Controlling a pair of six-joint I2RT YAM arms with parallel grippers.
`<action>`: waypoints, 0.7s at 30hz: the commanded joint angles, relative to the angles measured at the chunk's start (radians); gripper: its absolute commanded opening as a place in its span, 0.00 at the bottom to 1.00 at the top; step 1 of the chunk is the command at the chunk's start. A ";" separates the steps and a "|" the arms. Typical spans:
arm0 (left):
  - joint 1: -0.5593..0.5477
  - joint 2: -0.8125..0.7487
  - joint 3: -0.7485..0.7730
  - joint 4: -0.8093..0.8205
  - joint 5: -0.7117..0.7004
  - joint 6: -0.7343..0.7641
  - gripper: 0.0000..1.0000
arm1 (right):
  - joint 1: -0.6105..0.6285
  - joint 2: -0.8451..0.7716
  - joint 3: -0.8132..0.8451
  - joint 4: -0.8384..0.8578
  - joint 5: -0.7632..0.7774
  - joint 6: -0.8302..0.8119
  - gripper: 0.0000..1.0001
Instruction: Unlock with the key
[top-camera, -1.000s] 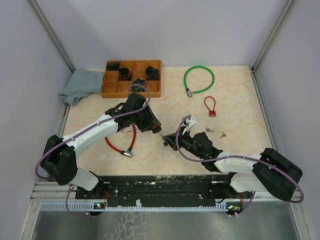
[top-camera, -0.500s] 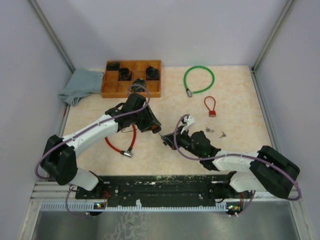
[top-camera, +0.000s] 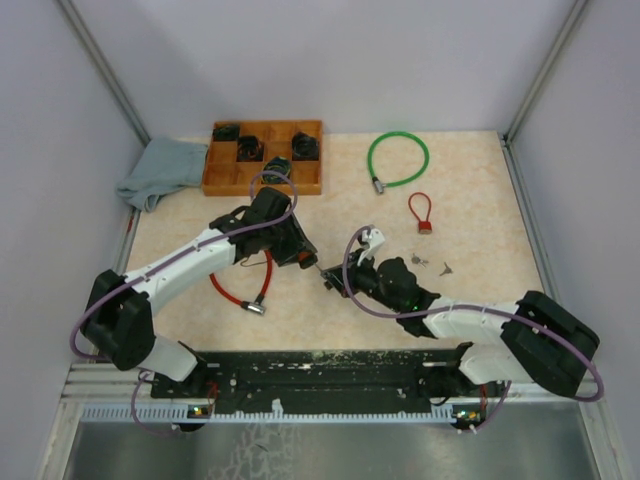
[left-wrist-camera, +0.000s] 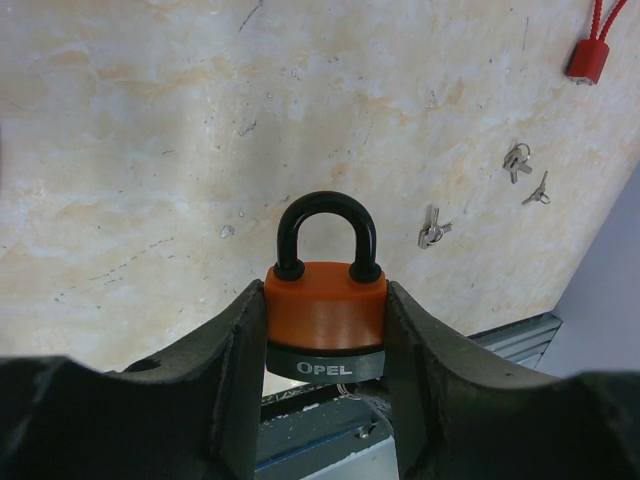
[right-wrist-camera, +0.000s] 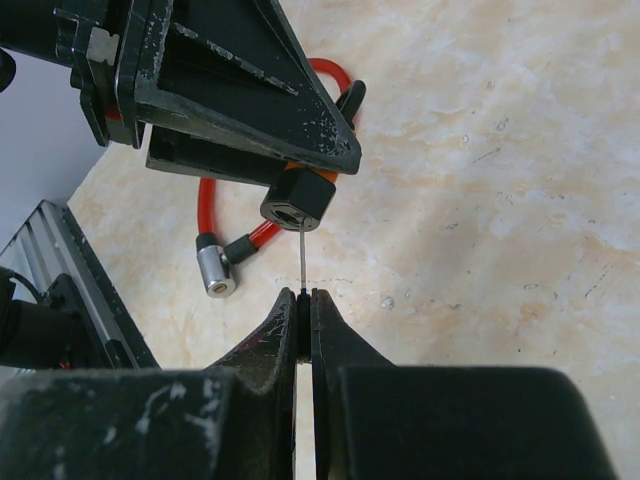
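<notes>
Tabletop (top-camera: 490, 205) centre — key (right-wrist-camera: 302, 258) against padlock (left-wrist-camera: 325, 318)

An orange padlock (left-wrist-camera: 325, 310) with a closed black shackle is clamped between the left jaws, shackle pointing outward, while a thin key (right-wrist-camera: 302, 258) pinched in the right jaws reaches its keyhole end.

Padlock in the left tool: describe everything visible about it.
The padlock has an orange plastic-looking body, a grey base band lettered OPEL and a black shackle, closed. It is clamped by its sides in the left tool, shackle pointing away from the wrist, clear of the table. The key pinched in the right tool reaches its underside.
</notes>
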 joint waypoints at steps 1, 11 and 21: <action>0.002 -0.004 0.037 -0.010 0.003 -0.017 0.00 | 0.010 0.007 0.062 0.016 -0.012 -0.023 0.00; 0.002 0.009 0.040 0.002 0.027 -0.033 0.00 | 0.015 0.058 0.082 0.051 -0.061 0.022 0.00; 0.002 -0.011 0.020 0.007 0.021 -0.028 0.00 | 0.014 0.068 0.074 0.035 0.054 0.111 0.00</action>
